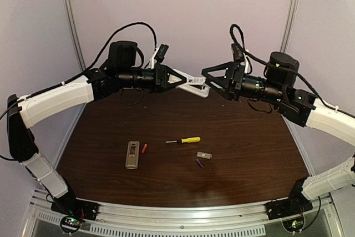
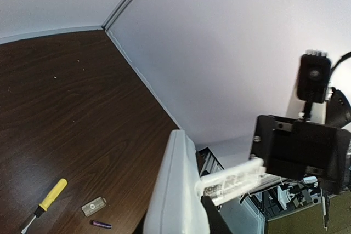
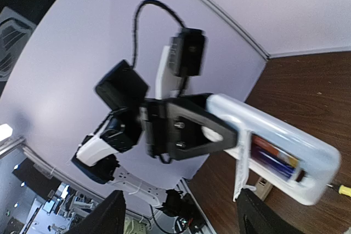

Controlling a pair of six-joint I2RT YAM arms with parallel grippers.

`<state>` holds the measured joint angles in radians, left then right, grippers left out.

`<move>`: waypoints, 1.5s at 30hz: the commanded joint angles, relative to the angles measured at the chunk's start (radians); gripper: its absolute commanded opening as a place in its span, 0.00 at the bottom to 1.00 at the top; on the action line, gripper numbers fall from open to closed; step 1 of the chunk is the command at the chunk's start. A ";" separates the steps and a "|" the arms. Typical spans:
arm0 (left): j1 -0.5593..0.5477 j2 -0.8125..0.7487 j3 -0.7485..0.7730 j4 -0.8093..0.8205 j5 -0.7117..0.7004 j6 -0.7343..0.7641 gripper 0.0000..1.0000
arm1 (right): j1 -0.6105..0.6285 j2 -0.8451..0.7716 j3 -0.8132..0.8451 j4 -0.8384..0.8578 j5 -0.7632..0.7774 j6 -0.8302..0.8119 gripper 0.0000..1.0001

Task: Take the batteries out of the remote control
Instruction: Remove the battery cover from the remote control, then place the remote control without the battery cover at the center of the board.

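Two batteries (image 3: 272,159), one orange and one purple, lie side by side in the open compartment of a white remote (image 1: 193,81) held up in the air over the far part of the table (image 1: 249,131). The left claw (image 1: 182,79) is clamped tight on the remote's left end. The right claw (image 1: 209,83) gapes wide around the free right end, gripping nothing; whether it touches cannot be told. Down on the table, a red battery (image 1: 144,149) lies just right of a grey remote (image 1: 132,155). Further right, a purple battery (image 1: 199,163) lies just beside a grey cover plate (image 1: 204,155), with a yellow-handled screwdriver (image 1: 184,140) just beyond them.
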<state>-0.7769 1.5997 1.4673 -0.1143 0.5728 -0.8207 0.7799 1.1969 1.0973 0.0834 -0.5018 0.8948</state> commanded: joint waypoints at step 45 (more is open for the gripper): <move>-0.036 -0.011 -0.081 -0.025 -0.018 0.031 0.00 | 0.050 0.015 0.203 -0.154 -0.076 -0.193 0.74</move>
<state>-0.8196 1.6482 1.4277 -0.1749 0.5606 -0.8051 0.8337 1.2194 1.2720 0.0036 -0.6174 0.7509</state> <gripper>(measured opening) 0.201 0.738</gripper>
